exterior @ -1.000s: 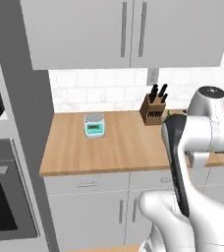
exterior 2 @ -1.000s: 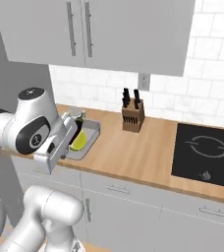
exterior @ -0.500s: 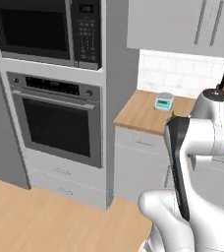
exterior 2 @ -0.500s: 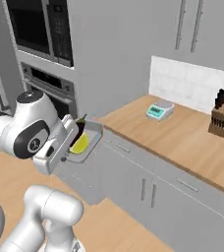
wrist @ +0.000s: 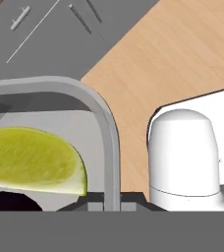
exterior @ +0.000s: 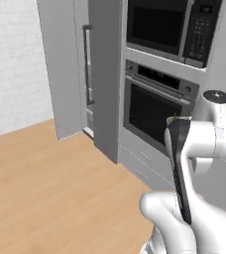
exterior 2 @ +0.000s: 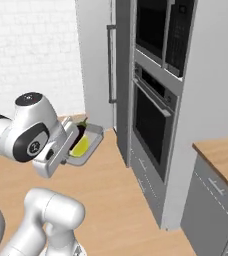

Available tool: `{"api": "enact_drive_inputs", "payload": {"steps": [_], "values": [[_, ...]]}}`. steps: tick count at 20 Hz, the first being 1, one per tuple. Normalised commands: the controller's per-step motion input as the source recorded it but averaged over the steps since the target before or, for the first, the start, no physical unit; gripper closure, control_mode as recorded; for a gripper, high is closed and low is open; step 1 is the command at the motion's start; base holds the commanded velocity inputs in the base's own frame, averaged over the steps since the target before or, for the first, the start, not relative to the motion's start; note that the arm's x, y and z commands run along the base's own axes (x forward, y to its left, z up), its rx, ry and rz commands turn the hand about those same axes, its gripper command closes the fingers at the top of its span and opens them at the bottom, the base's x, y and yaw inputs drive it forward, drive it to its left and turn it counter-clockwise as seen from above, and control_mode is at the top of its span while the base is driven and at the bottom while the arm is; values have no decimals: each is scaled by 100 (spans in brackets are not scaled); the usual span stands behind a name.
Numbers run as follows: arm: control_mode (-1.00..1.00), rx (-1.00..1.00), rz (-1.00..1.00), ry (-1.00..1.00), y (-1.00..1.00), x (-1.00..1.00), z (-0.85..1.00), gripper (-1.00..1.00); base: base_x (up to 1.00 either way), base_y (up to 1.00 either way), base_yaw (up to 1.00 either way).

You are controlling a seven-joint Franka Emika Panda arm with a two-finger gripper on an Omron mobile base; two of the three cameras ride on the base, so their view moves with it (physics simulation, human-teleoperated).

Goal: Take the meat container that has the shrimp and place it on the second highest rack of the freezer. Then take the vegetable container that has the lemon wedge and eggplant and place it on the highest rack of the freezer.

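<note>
Grey and shallow, the vegetable container (exterior 2: 92, 141) rides in front of my arm, carried above the wooden floor (exterior 2: 111, 190). My gripper (wrist: 104, 199) is pinched on its rim, and the hand view shows the wall of the container running straight between the tips. Inside I see a yellow lemon wedge (wrist: 33, 160) and, beside it, a dark eggplant (exterior 2: 81, 129). Ahead stand the tall grey freezer (exterior 2: 120, 75) and the wall oven (exterior 2: 153, 120).

Grey container (exterior 2: 93, 141) (held aloft), lemon wedge (wrist: 33, 160) and dark eggplant (exterior 2: 80, 132) inside
</note>
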Motion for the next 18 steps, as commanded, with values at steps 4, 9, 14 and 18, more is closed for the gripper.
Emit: {"api": "enact_drive_inputs", "payload": {"steps": [4, 9, 14, 18], "values": [[100, 0, 0, 0, 0, 0, 0, 100, 86, 13, 18], [100, 0, 0, 0, 0, 0, 0, 100, 100, 27, 0], [100, 0, 0, 0, 0, 0, 0, 100, 100, 33, 0], [100, 0, 0, 0, 0, 0, 0, 100, 100, 31, 0]]}}
